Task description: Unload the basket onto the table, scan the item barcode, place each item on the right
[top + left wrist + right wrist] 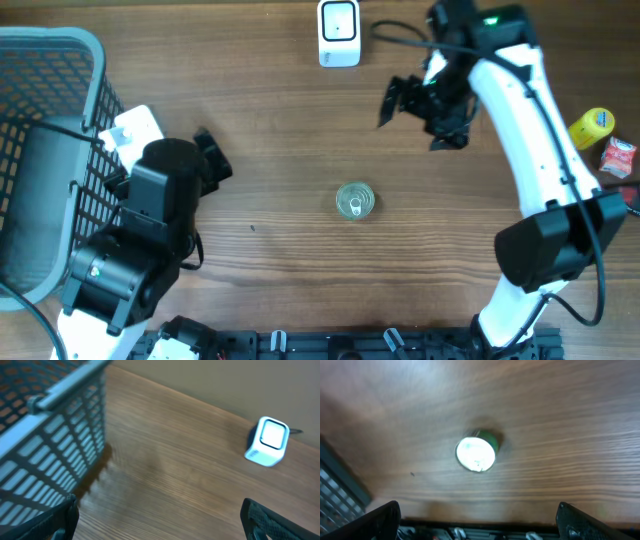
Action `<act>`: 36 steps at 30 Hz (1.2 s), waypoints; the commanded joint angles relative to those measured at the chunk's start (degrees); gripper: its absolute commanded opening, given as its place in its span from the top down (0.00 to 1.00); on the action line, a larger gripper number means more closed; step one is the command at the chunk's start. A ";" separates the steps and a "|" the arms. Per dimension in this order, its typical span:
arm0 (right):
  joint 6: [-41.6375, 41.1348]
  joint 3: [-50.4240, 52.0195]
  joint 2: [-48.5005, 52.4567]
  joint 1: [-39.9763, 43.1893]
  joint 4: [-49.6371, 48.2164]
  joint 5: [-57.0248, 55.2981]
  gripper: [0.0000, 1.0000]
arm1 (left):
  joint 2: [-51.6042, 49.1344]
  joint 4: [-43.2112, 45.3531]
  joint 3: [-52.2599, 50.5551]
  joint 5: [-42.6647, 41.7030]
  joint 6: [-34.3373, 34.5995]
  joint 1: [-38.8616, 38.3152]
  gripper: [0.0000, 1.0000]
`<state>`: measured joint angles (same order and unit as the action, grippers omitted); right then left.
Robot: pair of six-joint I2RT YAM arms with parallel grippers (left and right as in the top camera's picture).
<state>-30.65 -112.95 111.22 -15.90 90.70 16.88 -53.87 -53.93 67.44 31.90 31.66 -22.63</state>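
Seen from above, a brown wood-grain surface (270, 110), grain running left to right, under soft, even light with faint shadows. Along its near edge, a black rail (330, 345) with small clips. Beyond the far edge, in the left wrist view, a plain beige wall (225, 380).

table (270, 130): matt wood | can (355, 200): shiny metal | basket (60, 40): plastic mesh
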 commanded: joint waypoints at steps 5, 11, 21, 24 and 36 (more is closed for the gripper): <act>25.14 0.26 2.45 -15.10 -4.85 -15.30 0.00 | 0.17 -0.81 0.09 1.01 0.76 1.99 0.00; 36.30 9.05 4.68 -18.05 -15.58 -18.51 0.06 | 0.26 -4.26 0.09 1.29 0.76 1.99 0.00; 59.14 18.82 4.83 -17.64 -20.92 -12.94 0.00 | 0.26 -5.03 0.09 2.32 0.76 1.99 0.00; 66.90 18.82 4.83 -17.62 -19.76 -4.20 0.00 | 0.26 -5.07 0.09 2.29 0.76 1.99 0.00; 68.15 22.12 4.83 -17.57 -19.82 1.60 0.00 | 0.72 -4.39 0.09 7.61 2.27 6.40 0.00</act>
<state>36.12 -92.88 115.74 -33.54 72.49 16.71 -53.93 -58.52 67.44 37.69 32.73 -18.48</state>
